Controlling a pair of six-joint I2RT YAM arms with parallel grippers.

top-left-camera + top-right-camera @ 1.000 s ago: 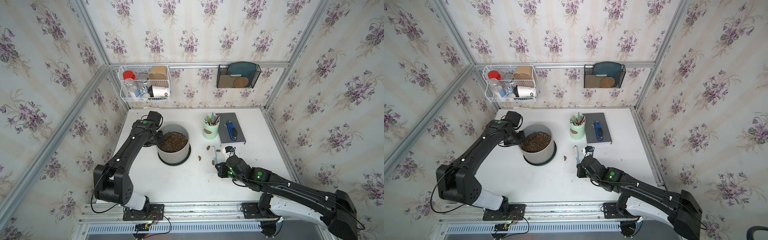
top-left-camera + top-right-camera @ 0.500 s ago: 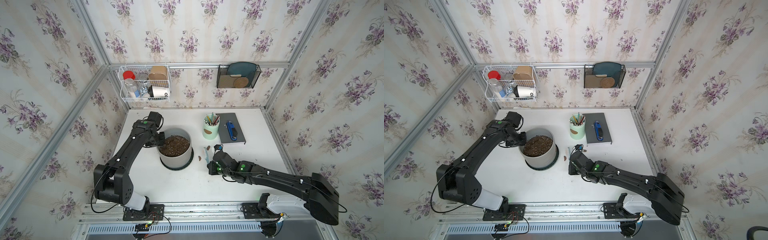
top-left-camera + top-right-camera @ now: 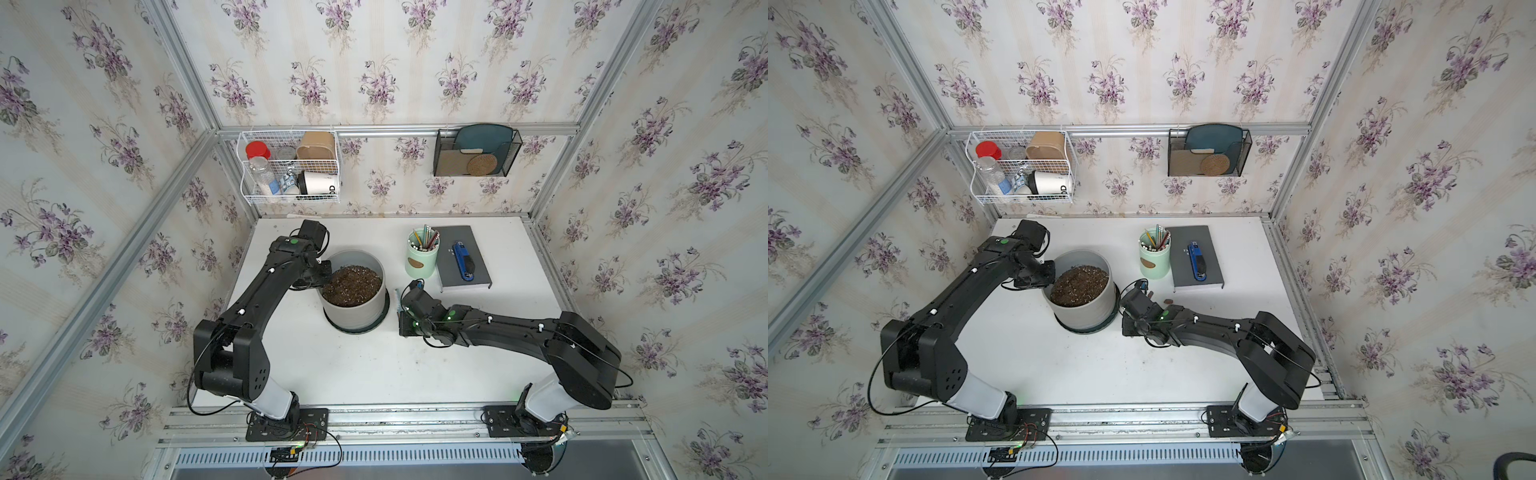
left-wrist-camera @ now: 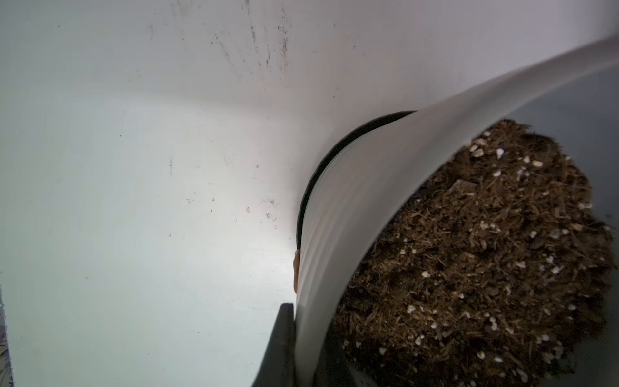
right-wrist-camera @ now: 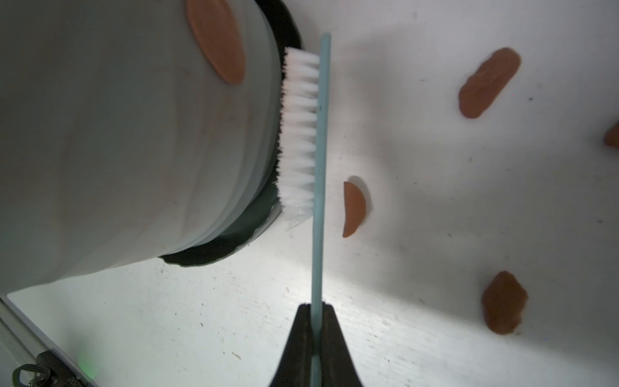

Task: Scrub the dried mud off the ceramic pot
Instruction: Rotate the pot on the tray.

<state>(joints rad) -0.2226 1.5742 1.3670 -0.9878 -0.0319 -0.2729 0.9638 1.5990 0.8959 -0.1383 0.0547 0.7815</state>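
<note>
In both top views the light-grey, soil-filled ceramic pot [image 3: 353, 318] [image 3: 1084, 312] was seen left of frame centre, a mint-green cup [image 3: 422, 266] to its upper right. In the left wrist view its rim was pinched by the left end effector [image 4: 306, 323]. In the right wrist view a brush [image 5: 320, 134] was gripped by the right end effector [image 5: 315, 310], bristles facing the pot beside dried mud [image 5: 216, 43].

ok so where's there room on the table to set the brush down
Widest bare patch: front of the table, between the arm bases and the pot. A narrower strip lies behind the pot, along the back wall. Crowded between pot and notebook: brush, right pincer, mud blobs.
</note>
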